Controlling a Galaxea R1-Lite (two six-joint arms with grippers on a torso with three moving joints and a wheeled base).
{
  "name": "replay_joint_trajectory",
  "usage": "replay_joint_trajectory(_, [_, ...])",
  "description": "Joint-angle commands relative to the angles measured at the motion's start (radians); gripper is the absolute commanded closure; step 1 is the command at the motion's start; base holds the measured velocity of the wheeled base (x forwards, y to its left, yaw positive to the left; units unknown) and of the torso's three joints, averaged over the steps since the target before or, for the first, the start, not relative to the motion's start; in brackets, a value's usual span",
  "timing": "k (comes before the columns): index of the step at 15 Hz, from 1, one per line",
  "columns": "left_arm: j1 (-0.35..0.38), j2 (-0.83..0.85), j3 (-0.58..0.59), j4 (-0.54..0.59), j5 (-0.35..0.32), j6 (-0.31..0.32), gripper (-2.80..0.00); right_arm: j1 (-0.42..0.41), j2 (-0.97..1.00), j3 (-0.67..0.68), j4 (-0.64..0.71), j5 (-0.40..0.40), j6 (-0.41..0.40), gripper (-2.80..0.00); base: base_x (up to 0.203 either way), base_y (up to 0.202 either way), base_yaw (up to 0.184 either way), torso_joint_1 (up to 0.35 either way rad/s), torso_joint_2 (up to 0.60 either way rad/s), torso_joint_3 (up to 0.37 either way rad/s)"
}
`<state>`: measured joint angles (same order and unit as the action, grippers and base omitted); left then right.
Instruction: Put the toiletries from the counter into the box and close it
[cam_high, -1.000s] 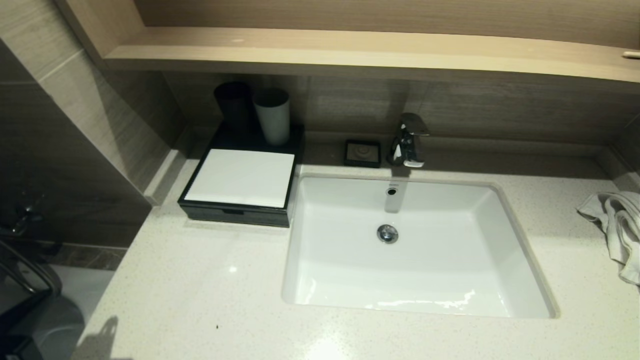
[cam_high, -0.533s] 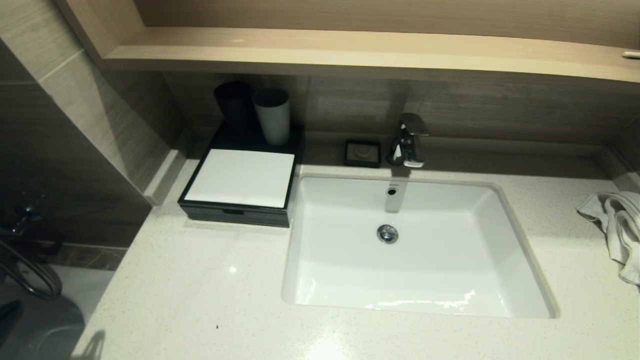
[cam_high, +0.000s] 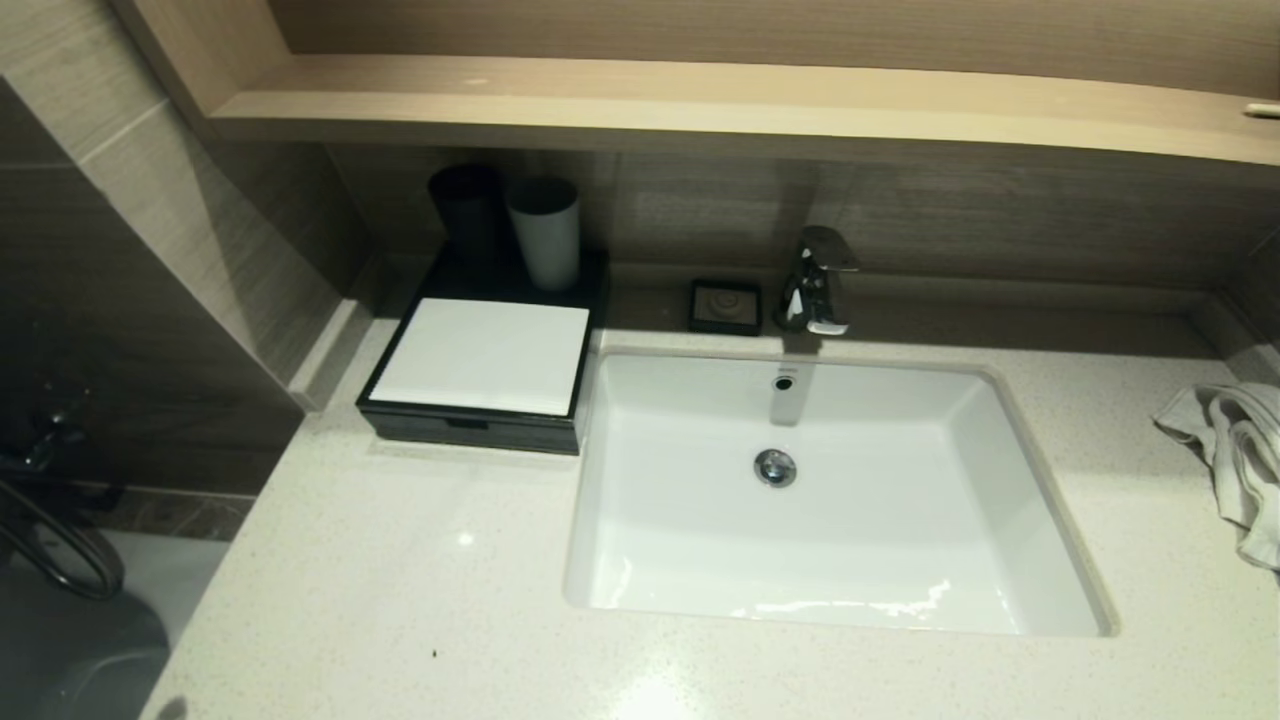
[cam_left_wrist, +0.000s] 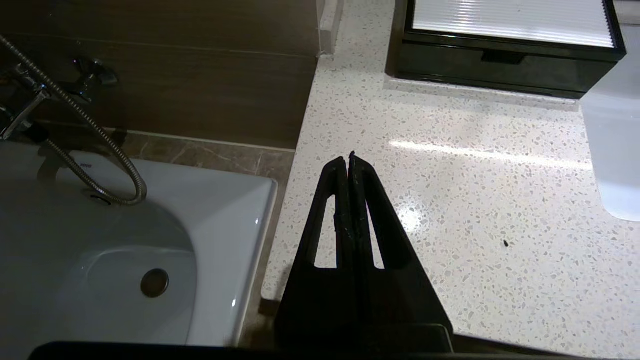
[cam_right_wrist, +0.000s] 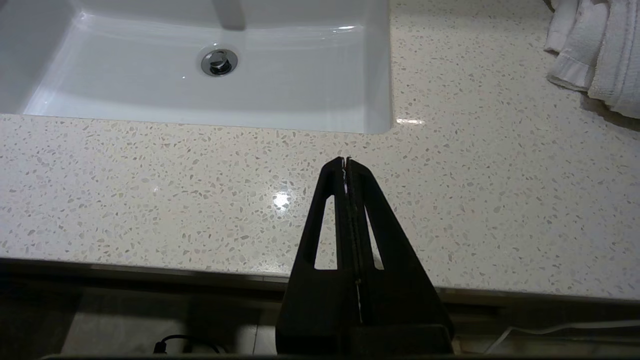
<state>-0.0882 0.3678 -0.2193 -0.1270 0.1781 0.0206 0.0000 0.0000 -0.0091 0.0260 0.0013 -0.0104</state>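
The box (cam_high: 485, 362) sits at ten o'clock, drawer closed, no sachets visible. Left gripper (cam_left_wrist: 348, 159) and right gripper (cam_right_wrist: 345, 161) are pinched closed, empty; a stray sweep could bump the drawer.

I am showing only my two pincers. My left gripper (cam_left_wrist: 348, 159) is wearing matte black: two long fingers (cam_left_wrist: 334, 200) tapering to a narrow tip, each pierced by a slim slot, widening into a broad black base. My right gripper (cam_right_wrist: 345, 162) is looking just like it, faintly scuffed along its inner seam.
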Motion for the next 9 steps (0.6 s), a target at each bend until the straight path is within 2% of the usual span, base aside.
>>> replay_joint_trajectory(1, [0.057,-0.053,0.009,-0.002,-0.022,0.001,0.0,0.0,0.0,0.0,0.0,0.0,0.0,0.0,0.0,0.0,0.0,0.0,0.0,0.0])
replay_joint_trajectory(4, [0.082,-0.114,0.026,0.009,-0.05,0.005,0.0,0.0,0.0,0.0,0.0,0.0,0.0,0.0,0.0,0.0,0.0,0.0,0.0,0.0])
replay_joint_trajectory(9, [0.089,-0.234,0.06,0.039,-0.052,0.007,0.0,0.0,0.0,0.0,0.0,0.0,0.0,0.0,0.0,0.0,0.0,0.0,0.0,0.0])
